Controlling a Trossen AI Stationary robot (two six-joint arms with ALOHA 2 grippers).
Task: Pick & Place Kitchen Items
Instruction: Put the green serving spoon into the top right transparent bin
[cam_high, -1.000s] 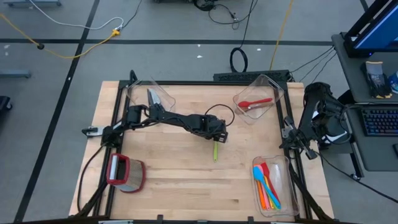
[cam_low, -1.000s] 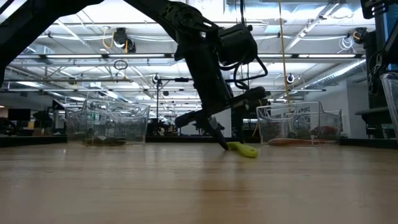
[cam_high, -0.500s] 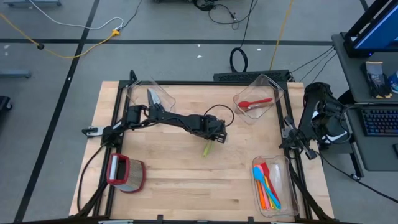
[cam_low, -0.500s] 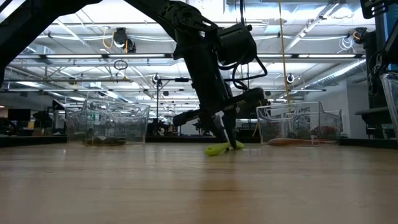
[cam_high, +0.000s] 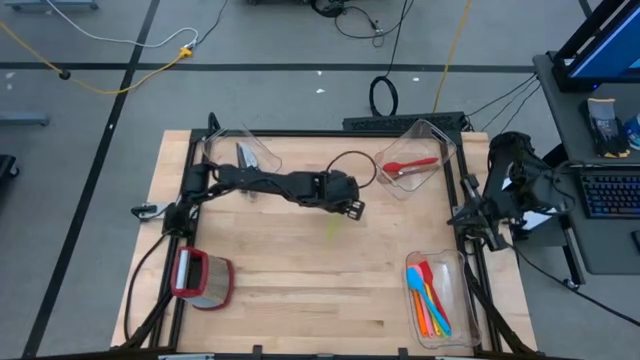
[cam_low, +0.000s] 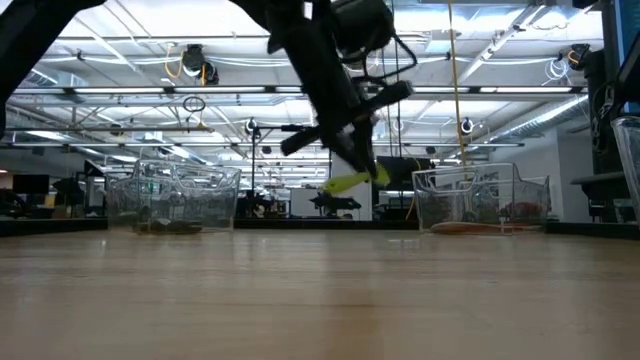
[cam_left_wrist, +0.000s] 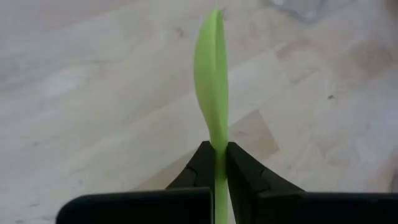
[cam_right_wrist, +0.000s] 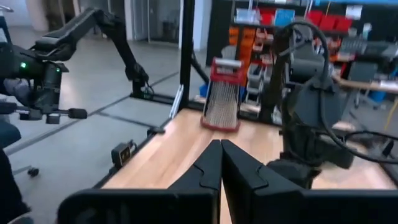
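A slim light-green utensil (cam_left_wrist: 210, 68) with a flat head hangs above the middle of the table (cam_high: 300, 290); my left gripper (cam_left_wrist: 216, 149) is shut on it. In the low view the green utensil (cam_low: 350, 182) is well above the wood, below my left gripper (cam_low: 372, 170). From above, the green utensil (cam_high: 333, 227) shows just nearward of my left gripper (cam_high: 343, 212). My right gripper (cam_right_wrist: 221, 158) waits shut at the table's right edge, touching nothing. My left gripper pinches the utensil's thin neck (cam_left_wrist: 217, 144), just behind the flat head, between its two fingers. The head sticks out past the fingertips and the handle runs back between them. The fingers slant down from above. The utensil is lifted clear of the table and tilted.
A clear bin (cam_high: 245, 155) with knives stands at the far left, and a clear bin (cam_high: 415, 165) with a red spoon at the far right. A bin (cam_high: 435, 295) of coloured utensils is at the near right. A red-rimmed container (cam_high: 203, 278) is at the near left.
My left gripper has shut on the green utensil, which lay on the table, and has risen with it, drawing back a little toward the far left. The utensil first swung round on the wood and now hangs tilted, clear of the table.
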